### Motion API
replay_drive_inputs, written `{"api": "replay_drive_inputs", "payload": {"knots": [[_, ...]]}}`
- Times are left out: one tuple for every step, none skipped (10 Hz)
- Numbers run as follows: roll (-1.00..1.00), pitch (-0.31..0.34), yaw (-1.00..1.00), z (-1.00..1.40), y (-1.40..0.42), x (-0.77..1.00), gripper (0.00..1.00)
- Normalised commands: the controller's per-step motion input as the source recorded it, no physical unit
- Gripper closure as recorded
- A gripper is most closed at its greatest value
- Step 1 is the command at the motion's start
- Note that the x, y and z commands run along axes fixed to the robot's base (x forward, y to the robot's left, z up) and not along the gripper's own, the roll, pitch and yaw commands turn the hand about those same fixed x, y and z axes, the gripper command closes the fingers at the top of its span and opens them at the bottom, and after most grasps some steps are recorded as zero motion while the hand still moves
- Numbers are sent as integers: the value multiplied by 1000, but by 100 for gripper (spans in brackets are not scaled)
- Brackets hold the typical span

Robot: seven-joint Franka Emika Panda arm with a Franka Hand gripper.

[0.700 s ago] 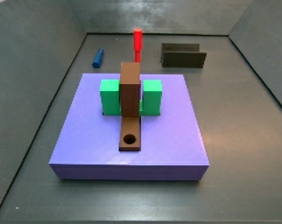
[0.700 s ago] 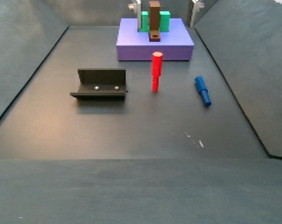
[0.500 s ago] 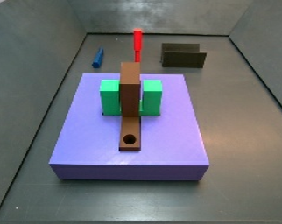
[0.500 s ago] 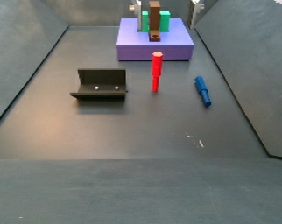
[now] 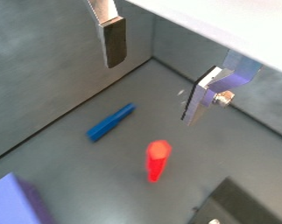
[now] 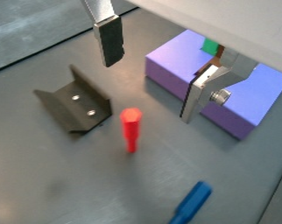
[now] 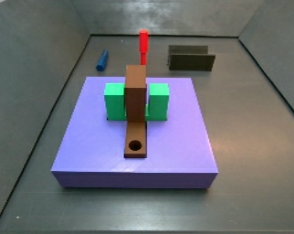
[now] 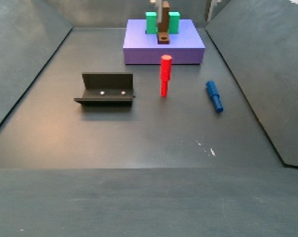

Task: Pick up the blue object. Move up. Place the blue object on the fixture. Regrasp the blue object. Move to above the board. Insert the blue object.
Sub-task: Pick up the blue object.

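Right, we're hanging high over the floor with the gripper (image 5: pixel 155 74) spread wide and nothing between the plates: the two silver fingers (image 5: pixel 113 41) stand well apart in both wrist views, and only bare grey floor and, in one, part of the purple block show between them. In one side view we can just make out the gripper at the top edge.

The blue object (image 5: pixel 110 122) lies flat on the floor, untouched, and that's where our eyes go. In a side view it rests near a wall (image 8: pixel 214 94), well apart from the fixture (image 8: pixel 105 89), with the red peg (image 8: pixel 166 76) standing upright between the two. In a wrist view the blue object sits off to one side of the span between the fingers, not under it, and the red peg (image 5: pixel 158 161) is close beside it.

Now the axis: the blue object's long line runs about square to the line joining our two fingers, as far as we can judge. So we reckon the coming move needs a sideways shift toward the blue object, hardly any turn of the wrist for the plates to close across its slim width, then a descent clear of the red peg.

The board (image 7: pixel 137 137) waits away from all this.
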Motion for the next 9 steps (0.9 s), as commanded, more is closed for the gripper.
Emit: {"api": "replay_drive_inputs", "payload": {"knots": [[0, -256, 94, -351, -351, -437, 0], [0, -230, 74, -471, -260, -429, 0], [17, -89, 0, -540, -71, -231, 0], [61, -37, -14, -603, 0, -197, 0], [69, -27, -26, -549, -34, -183, 0], [96, -27, -57, -551, -37, -234, 0], [76, -43, -66, -543, -37, -300, 0], [36, -50, -46, -494, -43, -320, 0], [0, -51, -31, -429, -37, -300, 0]]}}
